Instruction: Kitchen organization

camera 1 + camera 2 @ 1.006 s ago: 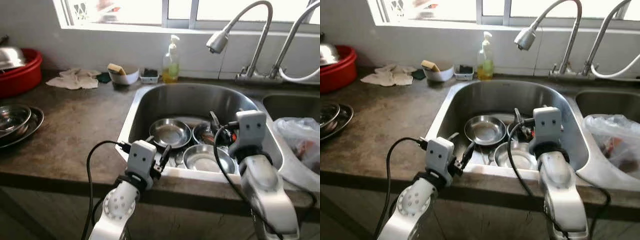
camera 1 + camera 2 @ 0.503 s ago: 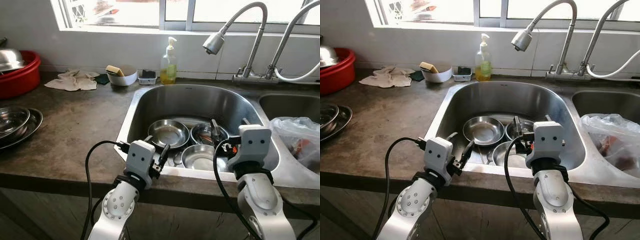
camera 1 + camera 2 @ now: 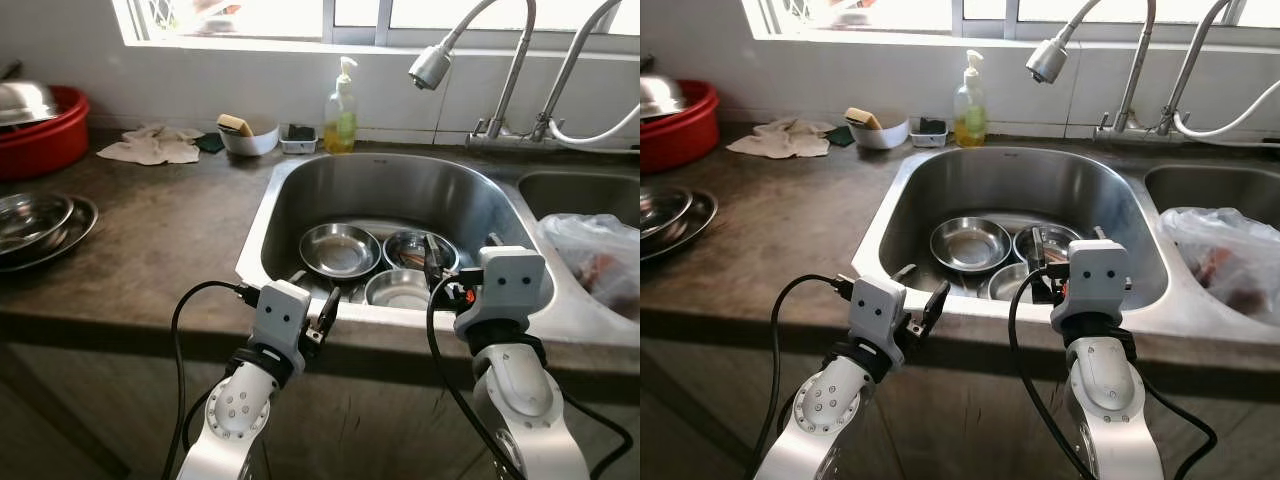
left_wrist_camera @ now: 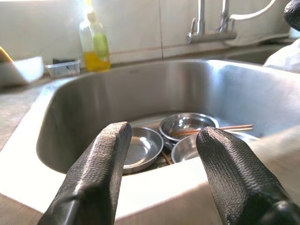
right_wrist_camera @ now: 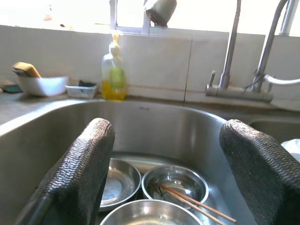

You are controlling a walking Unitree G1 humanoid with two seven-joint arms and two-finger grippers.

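three steel bowls (image 3: 341,249) lie in the sink (image 3: 280,190), one with chopsticks (image 5: 197,204) inside. both the left claw (image 3: 312,300) and right claw (image 3: 458,262) hang apart at the near rim (nothing held). better to lift the chopsticks first, then grip a bowl's rim.

The right gripper (image 3: 458,258) draws back toward 6 o'clock, from over the bowls (image 3: 398,288) to the sink's (image 3: 262,230) front rim. The camera backs off too, showing more of the surface's (image 3: 160,250) front edge.
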